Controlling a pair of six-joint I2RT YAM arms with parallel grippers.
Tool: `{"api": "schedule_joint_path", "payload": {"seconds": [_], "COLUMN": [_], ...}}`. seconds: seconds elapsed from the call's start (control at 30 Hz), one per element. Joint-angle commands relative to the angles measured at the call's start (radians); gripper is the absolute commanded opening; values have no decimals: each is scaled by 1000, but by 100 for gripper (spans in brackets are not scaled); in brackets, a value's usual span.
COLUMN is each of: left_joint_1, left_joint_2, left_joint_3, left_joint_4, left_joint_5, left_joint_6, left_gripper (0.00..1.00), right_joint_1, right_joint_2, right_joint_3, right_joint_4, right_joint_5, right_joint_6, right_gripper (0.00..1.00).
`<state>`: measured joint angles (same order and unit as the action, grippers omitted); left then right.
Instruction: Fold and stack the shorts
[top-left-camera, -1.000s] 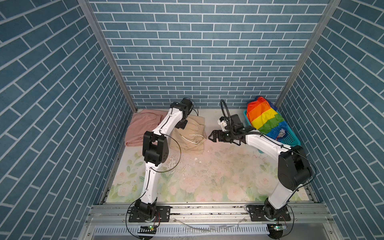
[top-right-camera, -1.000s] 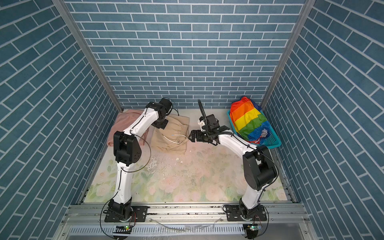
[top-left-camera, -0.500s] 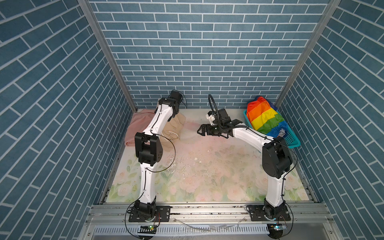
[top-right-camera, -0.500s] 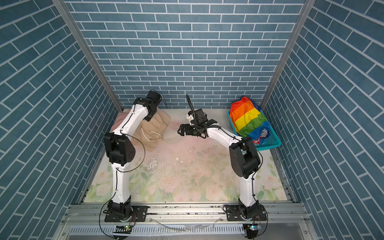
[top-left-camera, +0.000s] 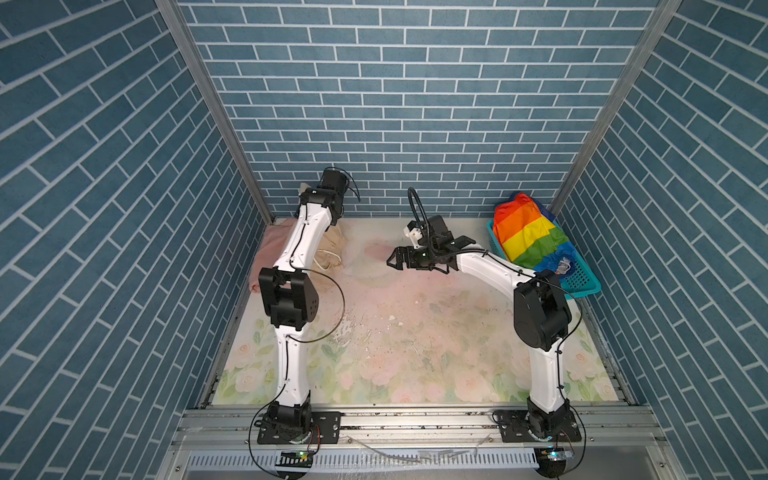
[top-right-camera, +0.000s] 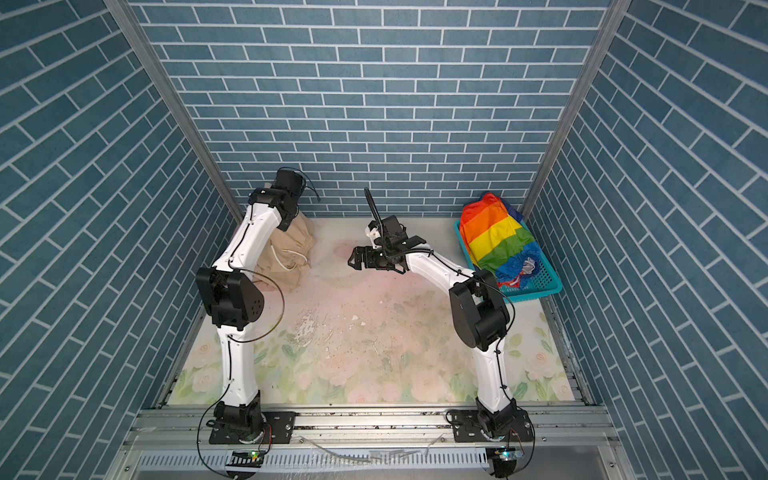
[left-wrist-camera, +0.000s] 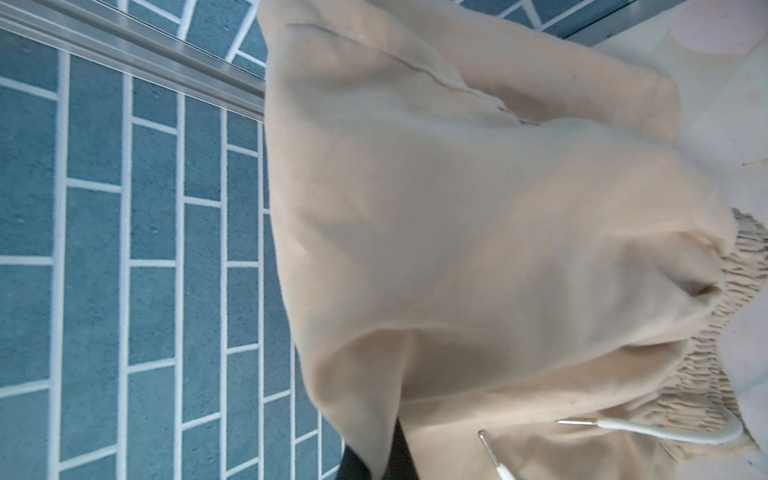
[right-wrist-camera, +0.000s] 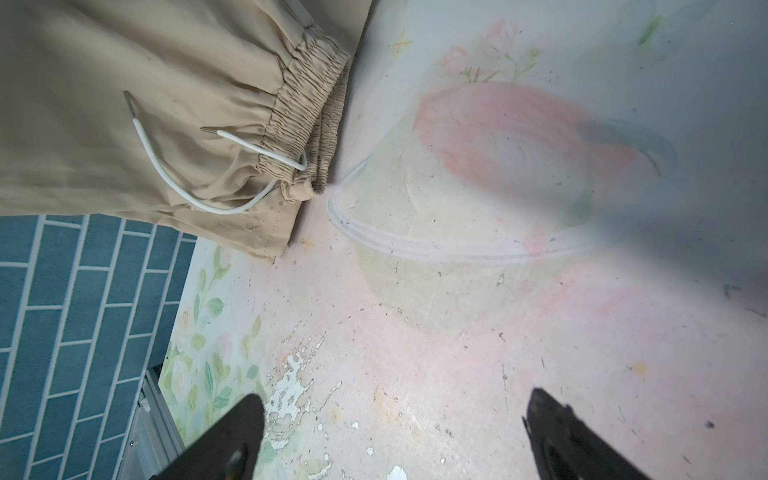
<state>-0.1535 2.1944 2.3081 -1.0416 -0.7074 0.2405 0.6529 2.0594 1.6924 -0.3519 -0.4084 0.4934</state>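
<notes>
The beige shorts (top-left-camera: 332, 245) hang bunched at the back left, lifted by my left gripper (left-wrist-camera: 399, 453), which is shut on a fold of their fabric. In both top views the arm's own wrist hides that gripper. The elastic waist and white drawstring (right-wrist-camera: 174, 183) hang low over the mat. The pink shorts (top-left-camera: 270, 245) lie beneath and left of the beige ones (top-right-camera: 291, 249). The rainbow shorts (top-left-camera: 528, 237) sit heaped in the teal basket (top-left-camera: 582, 282). My right gripper (top-left-camera: 392, 261) hovers open over the mat, right of the beige waistband, with nothing between its fingers (right-wrist-camera: 245, 419).
The teal basket (top-right-camera: 544, 282) stands against the right wall at the back. The floral mat (top-left-camera: 415, 332) has flaked, worn patches in the middle. Blue brick walls close in the back and both sides, and a metal rail (top-left-camera: 415, 419) runs along the front.
My left arm has swung back and left and risen, carrying the beige shorts off the mat toward the pink ones. My right gripper has moved left, staying open.
</notes>
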Motion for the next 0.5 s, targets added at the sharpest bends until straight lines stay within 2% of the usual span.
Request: {"api": "schedule_joint_path", "payload": {"seconds": [0.0, 0.23, 0.47], "left_joint_1": [30, 89, 165], "left_joint_2": [-99, -117, -55], "left_joint_3": [-14, -17, -37], "left_joint_4": [45, 57, 62], "left_joint_5": [65, 159, 228], "left_joint_6": [-41, -37, -32], "left_gripper": [0, 0, 0], "right_joint_1": [5, 5, 5], "right_joint_2": [13, 28, 38], "right_joint_3": [12, 19, 24], "right_joint_4": [-13, -2, 14], "right_joint_5": [-11, -29, -41], "right_joint_6": [14, 28, 48], "right_gripper": [99, 98, 98]}}
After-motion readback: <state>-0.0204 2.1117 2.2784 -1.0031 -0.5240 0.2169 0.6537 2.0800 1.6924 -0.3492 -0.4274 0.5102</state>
